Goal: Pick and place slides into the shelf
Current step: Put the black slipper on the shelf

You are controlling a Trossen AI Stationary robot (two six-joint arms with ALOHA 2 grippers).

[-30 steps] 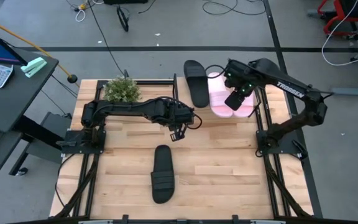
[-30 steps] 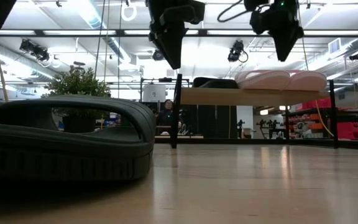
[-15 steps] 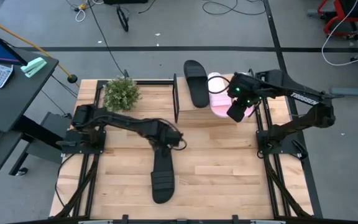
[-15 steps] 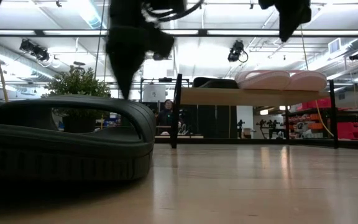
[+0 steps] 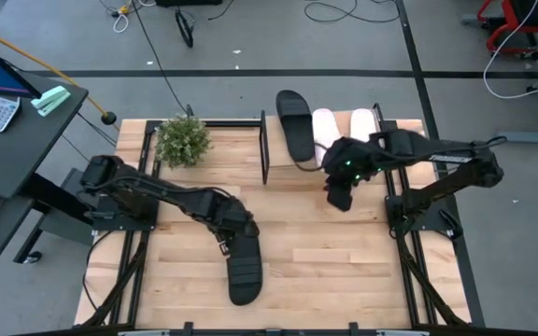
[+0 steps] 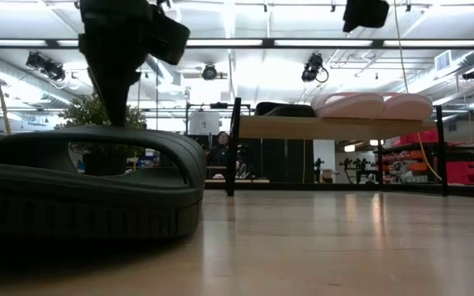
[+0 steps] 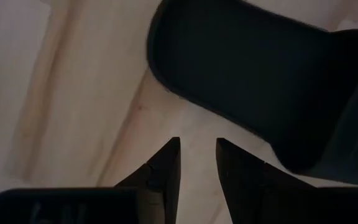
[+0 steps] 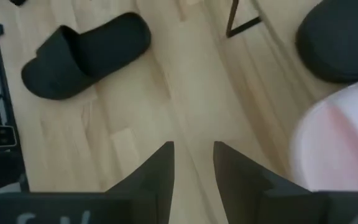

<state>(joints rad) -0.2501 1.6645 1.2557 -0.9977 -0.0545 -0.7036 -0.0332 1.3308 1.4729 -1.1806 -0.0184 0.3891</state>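
Slatted tabletop (image 5: 344,252): fills the centre of the high view and bears everything below.

Shelf (image 5: 330,159): upper centre-right. It holds one black slide (image 5: 294,124) and two pale pink slides (image 5: 326,129), side by side, the black one's toe pointing away, the pink ones' toes toward the front; apparently three of four are placed.

Potted plant (image 5: 183,138): upper left of the tabletop, clear of the work.

Last black slide (image 5: 244,261): lower centre, flat on the wood, not yet lifted.

Left gripper (image 7: 197,152): just beside this slide's end, fingers slightly apart, holding nothing; seemingly lining up to grasp.

Right gripper (image 8: 193,155): centre-right before the shelf, fingers narrowly apart, empty.
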